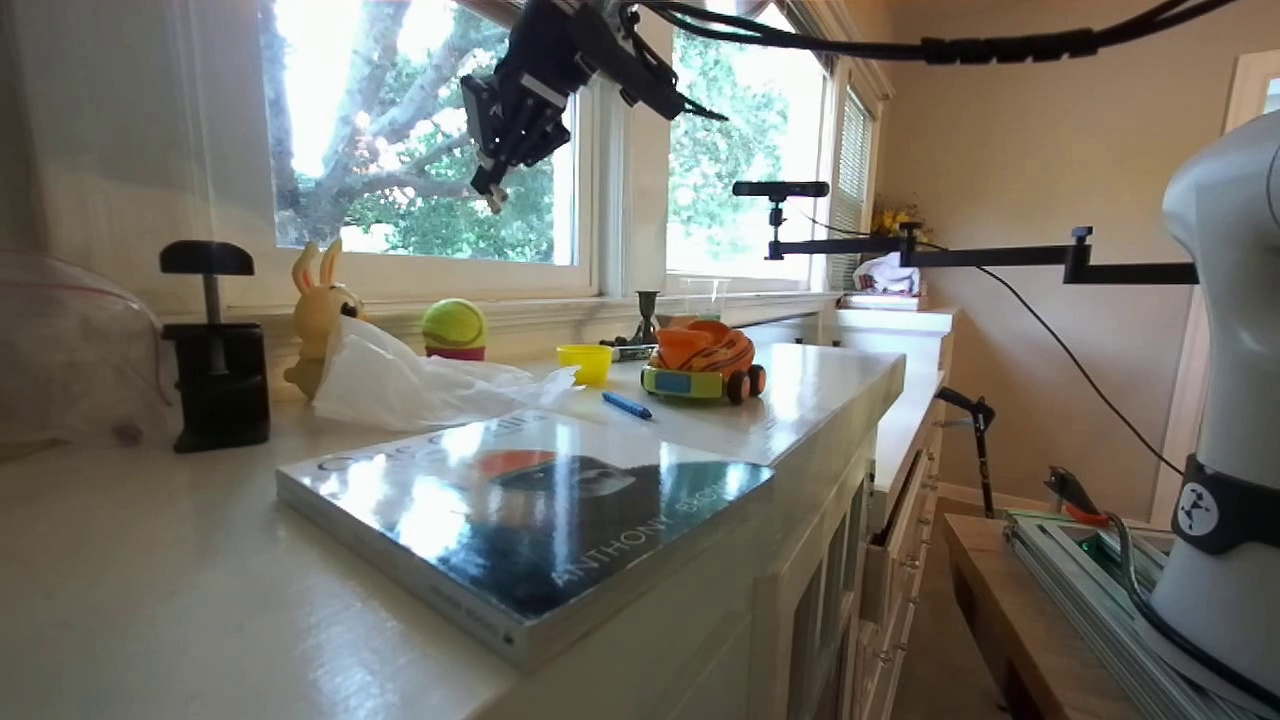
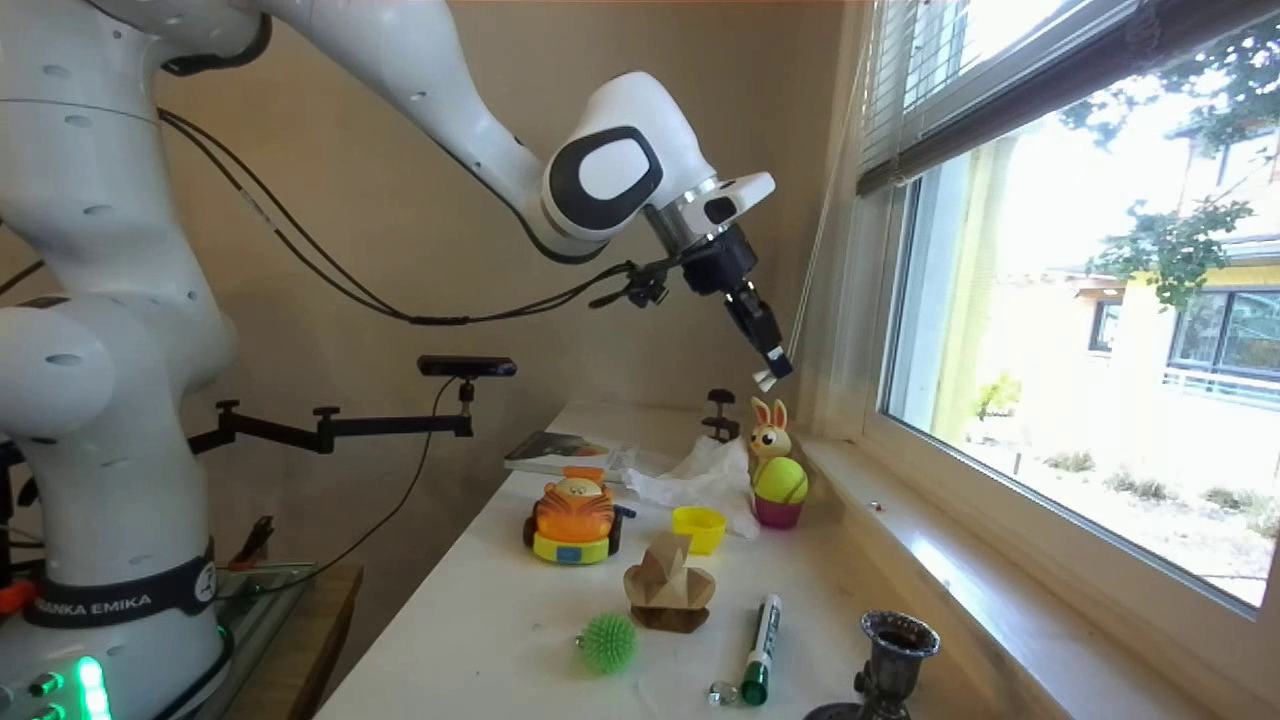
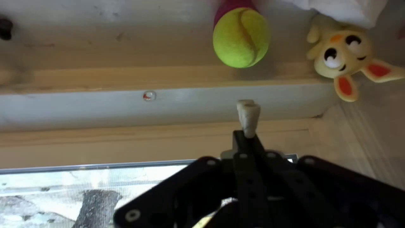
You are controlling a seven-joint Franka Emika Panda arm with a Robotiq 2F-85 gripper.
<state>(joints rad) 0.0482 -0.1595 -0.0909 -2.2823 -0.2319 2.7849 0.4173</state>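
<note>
My gripper [image 3: 247,141] is shut on a small off-white piece [image 3: 248,118], pinched at the fingertips and sticking out past them. What the piece is I cannot tell; it looks like a short, flared stub. In both exterior views the gripper [image 2: 780,362] hangs in the air near the window, tilted, with the pale piece [image 2: 765,380] at its tip. Below it in the wrist view are a tennis ball [image 3: 241,38] in a magenta cup [image 3: 233,8] and a yellow toy rabbit [image 3: 343,53] with red inner ears. A small clear ring-like object [image 3: 149,95] lies on the windowsill.
Along the counter are white plastic [image 1: 430,380], a yellow cup [image 2: 700,528], an orange toy car [image 2: 575,520], a wooden faceted object [image 2: 670,585], a green spiky ball [image 2: 608,643], a marker [image 2: 762,650], a candlestick [image 2: 895,655], a book [image 1: 530,510] and a black clamp [image 1: 213,350].
</note>
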